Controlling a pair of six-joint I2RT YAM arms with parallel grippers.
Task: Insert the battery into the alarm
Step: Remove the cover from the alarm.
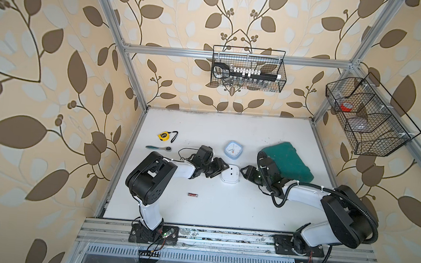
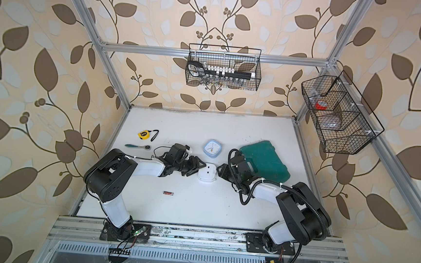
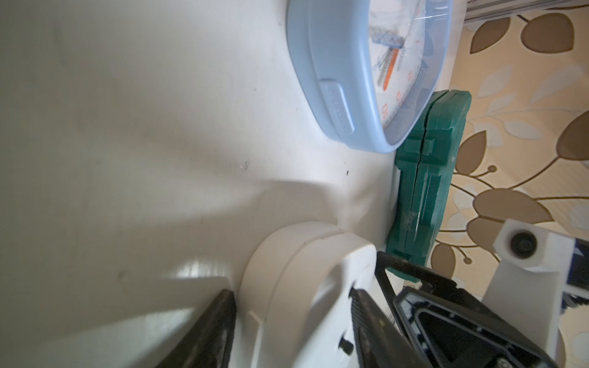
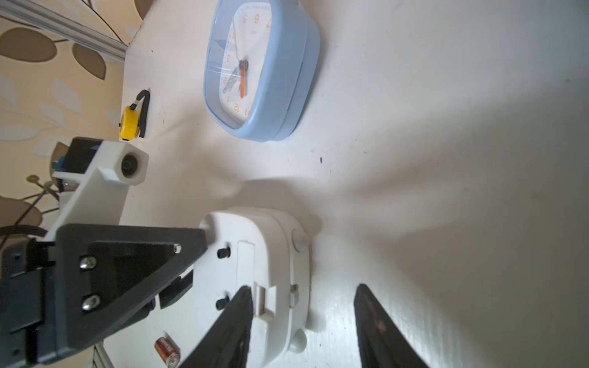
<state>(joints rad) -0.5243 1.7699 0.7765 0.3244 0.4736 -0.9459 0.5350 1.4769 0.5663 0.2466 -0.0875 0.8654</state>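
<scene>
The battery (image 1: 193,194) lies toward the front edge of the tabletop (image 1: 224,211), its long side along that edge, closer to the left fingers (image 3: 216,328), which sit around one side of the alarm (image 1: 230,177) (I cannot tell if they squeeze it), while the right fingers (image 4: 379,325) are open.

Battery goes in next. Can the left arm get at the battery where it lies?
Probably yes: the battery lies alone on the table near the left arm, nothing over it.
</scene>
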